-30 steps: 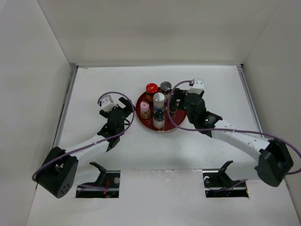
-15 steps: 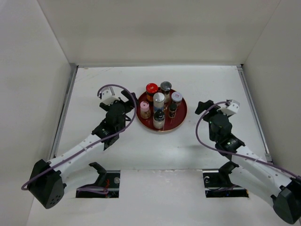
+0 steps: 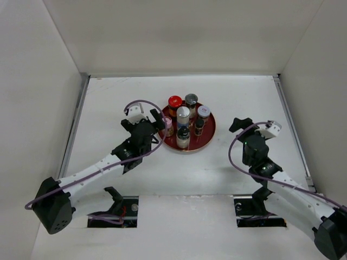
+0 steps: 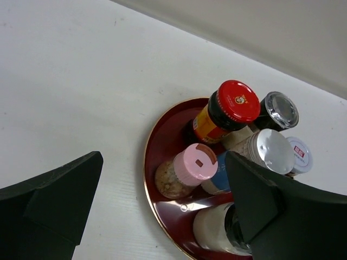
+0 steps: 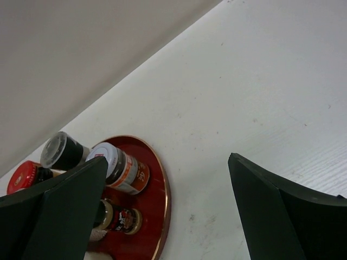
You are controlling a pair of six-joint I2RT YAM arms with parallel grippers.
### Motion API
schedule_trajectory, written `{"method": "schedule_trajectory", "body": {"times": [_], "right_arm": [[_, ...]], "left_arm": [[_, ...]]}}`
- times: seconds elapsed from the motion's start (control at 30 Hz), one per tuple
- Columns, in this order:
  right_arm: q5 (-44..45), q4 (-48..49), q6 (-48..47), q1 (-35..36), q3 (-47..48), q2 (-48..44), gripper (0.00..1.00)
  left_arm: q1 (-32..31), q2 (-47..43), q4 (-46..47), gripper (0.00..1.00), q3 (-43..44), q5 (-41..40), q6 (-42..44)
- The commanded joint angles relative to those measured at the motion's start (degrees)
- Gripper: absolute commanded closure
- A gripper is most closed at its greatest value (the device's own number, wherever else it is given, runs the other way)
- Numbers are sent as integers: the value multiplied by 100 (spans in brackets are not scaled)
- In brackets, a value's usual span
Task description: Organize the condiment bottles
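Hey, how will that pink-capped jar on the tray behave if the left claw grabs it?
Likely rigid: the pink-capped jar looks like clear glass or hard plastic. Short and squat, it is unlikely to tip against the silver-capped bottle beside it. Seemingly full of granules, probably hefty for its size.

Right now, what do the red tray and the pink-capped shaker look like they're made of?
The tray looks like lacquered wood or glossy plastic: dark red, a thin gold rim, bright reflections; which one is unclear. The pink-capped shaker has a clear body, glass or plastic, showing pale contents, and a matte cap, probably plastic.
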Motion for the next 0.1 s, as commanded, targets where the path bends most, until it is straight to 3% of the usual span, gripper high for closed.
{"method": "schedule_trajectory", "body": {"times": [0.0, 0.07], "right_arm": [[-10, 436, 121, 2, -67, -103, 0], [-71, 436, 121, -24, -93, -147, 0]], "left_arm": [[-127, 7, -5, 0, 348, -348, 218], [-171, -11, -58, 0, 383, -410, 297]]}}
